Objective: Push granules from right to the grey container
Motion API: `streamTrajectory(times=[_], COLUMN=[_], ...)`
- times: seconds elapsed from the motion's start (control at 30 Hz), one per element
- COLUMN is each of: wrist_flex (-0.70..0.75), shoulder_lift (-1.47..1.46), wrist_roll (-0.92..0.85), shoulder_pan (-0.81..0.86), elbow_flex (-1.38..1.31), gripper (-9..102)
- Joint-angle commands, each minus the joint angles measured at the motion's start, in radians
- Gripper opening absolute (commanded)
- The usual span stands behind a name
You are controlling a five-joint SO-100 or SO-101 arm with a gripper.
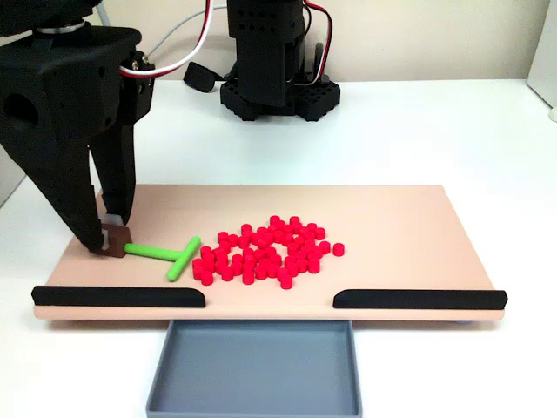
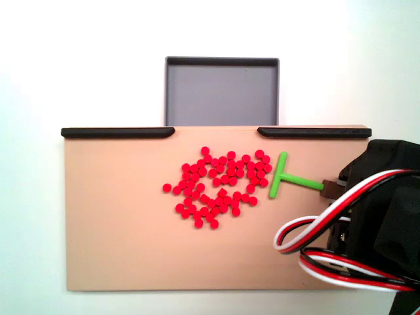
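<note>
The gripper [image 1: 111, 237] is clamping a small brown block at the tail of the green T-shaped pusher [image 1: 165, 254], its fingers closed on it and standing low over the beige board [image 1: 400, 218] near the left end in the front fixed view. The crossbar of the pusher is sitting just beside the granules [image 1: 265, 251], touching or nearly touching the nearest ones. The red beads are lying in a loose cluster in the middle of the board, roughly level with the gap between the two black strips [image 1: 120, 297], and the grey container [image 1: 254, 367] is waiting empty below that gap.

What worries me is the direction: the bar is facing along the board, not toward the gap, so a straight shove is likely sending beads sideways past the opening and against the far strip. The bar is also narrower than the heap, so beads are apt to be spilling round both its ends. Being cylinders, some could roll off the open edges.
</note>
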Motion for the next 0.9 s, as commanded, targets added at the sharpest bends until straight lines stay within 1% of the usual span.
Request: streamTrajectory(times=[0.0,0.87], wrist_flex=[-0.006,-0.006], shoulder_lift=[0.005,0.000], wrist_roll=[-0.482,-0.456], shoulder_pan=[-0.011,-0.026], elbow_flex=[-0.028,-0.029], gripper=[0,0])
